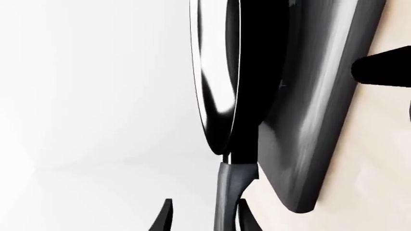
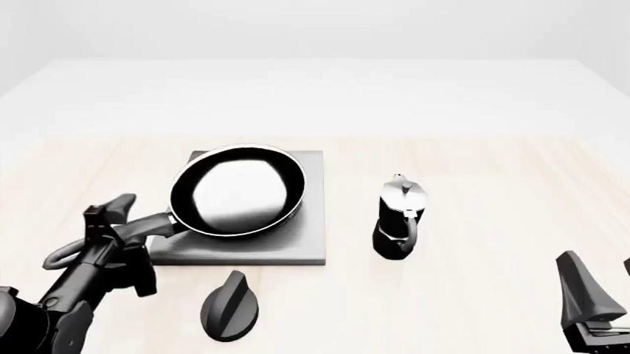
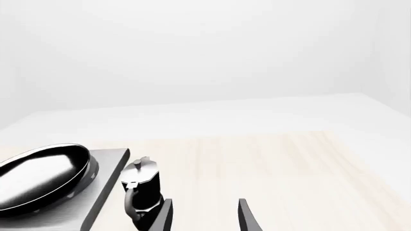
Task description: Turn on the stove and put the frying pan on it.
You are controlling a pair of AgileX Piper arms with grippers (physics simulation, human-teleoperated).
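Note:
The frying pan (image 2: 236,189), black with a glossy inside, lies over the burner on the left part of the stove (image 2: 300,243). It shows edge-on against the stove (image 1: 321,115) in the left wrist view (image 1: 215,72). My left gripper (image 2: 133,225) is open. Its fingers straddle the pan's handle (image 1: 232,187), which lies close against one finger (image 1: 247,219). The black oval knob (image 2: 229,306) lies on the table in front of the stove, right of the left gripper. My right gripper (image 2: 603,284) is open and empty at the near right.
A black-and-silver moka pot (image 2: 399,217) stands upright just right of the stove, and it also shows in the right wrist view (image 3: 142,190). The wooden tabletop (image 2: 492,169) stretches to the right and far side.

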